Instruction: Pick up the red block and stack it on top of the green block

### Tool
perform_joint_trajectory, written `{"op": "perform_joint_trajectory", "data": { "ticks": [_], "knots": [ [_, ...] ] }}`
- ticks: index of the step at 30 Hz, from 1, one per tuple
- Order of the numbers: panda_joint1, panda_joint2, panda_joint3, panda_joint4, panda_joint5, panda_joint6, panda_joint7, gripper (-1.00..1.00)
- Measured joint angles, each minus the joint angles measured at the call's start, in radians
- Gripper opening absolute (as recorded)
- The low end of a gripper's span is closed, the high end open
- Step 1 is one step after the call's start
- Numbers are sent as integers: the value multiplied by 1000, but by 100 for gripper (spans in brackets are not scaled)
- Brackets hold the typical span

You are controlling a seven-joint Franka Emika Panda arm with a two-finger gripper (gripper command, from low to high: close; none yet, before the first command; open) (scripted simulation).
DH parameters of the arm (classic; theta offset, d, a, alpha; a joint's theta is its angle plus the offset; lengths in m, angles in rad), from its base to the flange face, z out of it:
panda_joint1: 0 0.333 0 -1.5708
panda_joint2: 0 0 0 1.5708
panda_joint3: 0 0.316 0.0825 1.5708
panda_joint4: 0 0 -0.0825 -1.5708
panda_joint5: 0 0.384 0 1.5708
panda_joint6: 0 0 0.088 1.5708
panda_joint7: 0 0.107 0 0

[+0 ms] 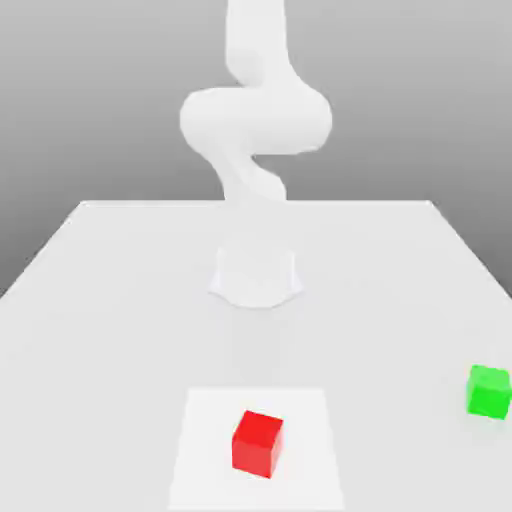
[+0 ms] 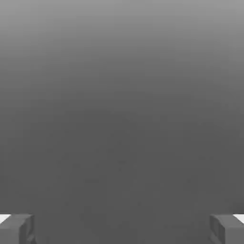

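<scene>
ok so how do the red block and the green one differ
The red block sits on the white square, while the green block sits on the white tabletop off to its right. The red block is near the exterior view's middle; the green block is at that view's right edge. The red block looks turned more than the green block. Both are cube-like and rest flat.

White table point(image 1: 130, 310), red block point(image 1: 257, 444) on white square point(image 1: 205, 480), green block point(image 1: 489, 392).
</scene>
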Motion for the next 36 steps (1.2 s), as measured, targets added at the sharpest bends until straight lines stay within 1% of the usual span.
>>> {"op": "perform_joint_trajectory", "data": {
  "ticks": [7,14,21,27,28,34,36],
  "knots": [
    [-44,260,44,-97,-23,127,113,0],
    [-68,515,64,-192,-44,250,222,0],
    [-68,767,68,-288,-26,375,304,0],
    [-46,983,40,-279,-53,543,342,0],
    [-41,1010,34,-275,-58,566,345,-100],
    [-40,1023,31,-273,-63,578,349,-100],
    [-47,988,40,-279,-57,548,345,-100]
  ]
}}
